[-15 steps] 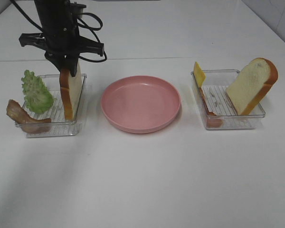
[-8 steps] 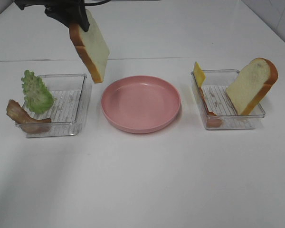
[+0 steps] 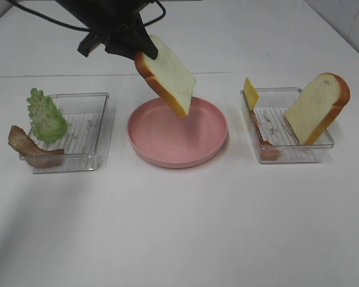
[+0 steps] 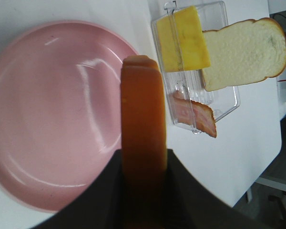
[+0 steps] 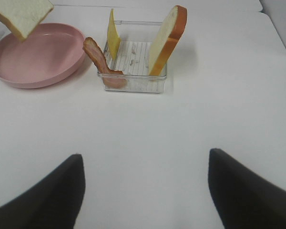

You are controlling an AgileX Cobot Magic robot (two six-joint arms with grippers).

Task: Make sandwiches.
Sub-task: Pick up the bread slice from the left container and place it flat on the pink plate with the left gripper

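Note:
My left gripper [image 3: 127, 43] is shut on a white bread slice [image 3: 167, 75] with an orange-brown crust, and holds it tilted in the air over the back of the round pink plate [image 3: 167, 143]. In the left wrist view the crust edge [image 4: 142, 119] stands between the dark fingers, with the plate [image 4: 52, 119] below. Lettuce [image 3: 46, 116] and a bacon strip [image 3: 30, 149] rest in the left tray [image 3: 93, 128]. The right tray [image 3: 290, 152] holds a cheese slice [image 3: 251, 92], bacon [image 3: 264, 140] and a second bread slice [image 3: 317, 107]. My right gripper [image 5: 145, 152] stands open over bare table, short of that tray [image 5: 133, 78].
The plate sits between the two clear trays on a white table. The right arm does not show in the exterior high view. A table edge runs along the far side, behind the trays.
The left gripper has lifted the bread slice out of the left tray and carried it up and to the right, over the pink plate. The right gripper has not moved.

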